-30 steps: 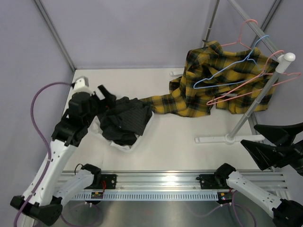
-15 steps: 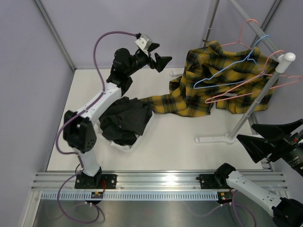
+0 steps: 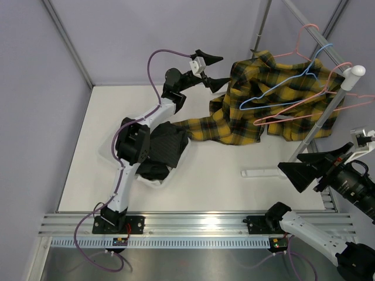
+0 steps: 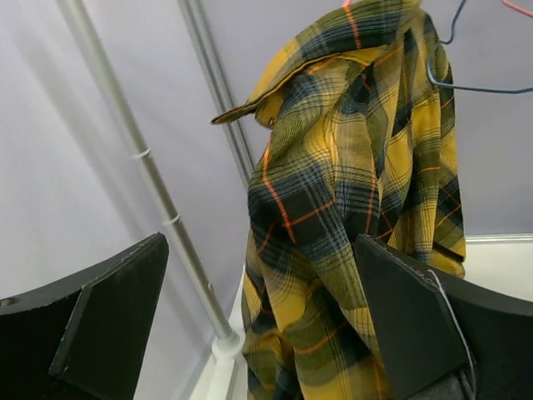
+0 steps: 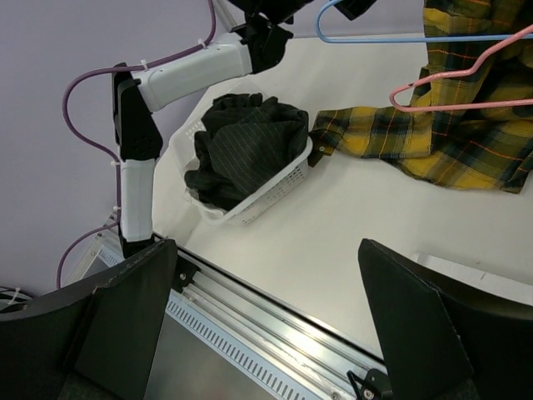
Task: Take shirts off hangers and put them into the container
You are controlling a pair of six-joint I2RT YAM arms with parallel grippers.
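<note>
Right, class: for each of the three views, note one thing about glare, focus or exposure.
Top external: a glare patch on the metal rail, lighting otherwise even. Left wrist: plaid shirt sharp, left end effector dark and soft-edged. Right wrist: container crisp, right end effector a dark, near-featureless shape.

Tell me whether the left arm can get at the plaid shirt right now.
Probably yes. The left end effector hangs open right beside the plaid shirt, and nothing stands between them; the left wrist view shows the cloth directly ahead.

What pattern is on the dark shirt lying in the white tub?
The shirt is black with fine pinstripes, clearest in the right wrist view.
</note>
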